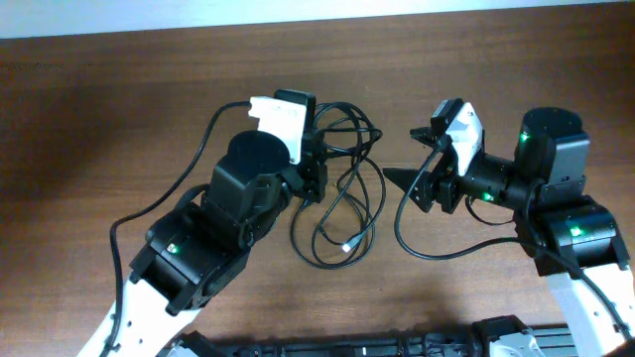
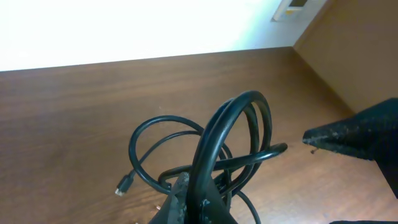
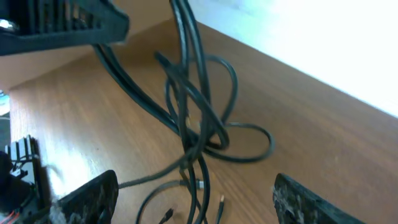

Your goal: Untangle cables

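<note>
Several thin black cables (image 2: 249,95), light and limp, tangle centre-frame; left gripper (image 2: 193,202) jaws pinch one loop, right gripper (image 1: 409,157) jaws gape wide; the loose plug (image 2: 124,184) looks easiest to grasp.

Dark wood-grain table (image 1: 99,119). Thin black cables (image 1: 344,183) lie in loose, overlapping loops near its middle, with part of the tangle raised off the surface. One small metallic plug (image 1: 347,245) rests on the side toward the near edge.
</note>
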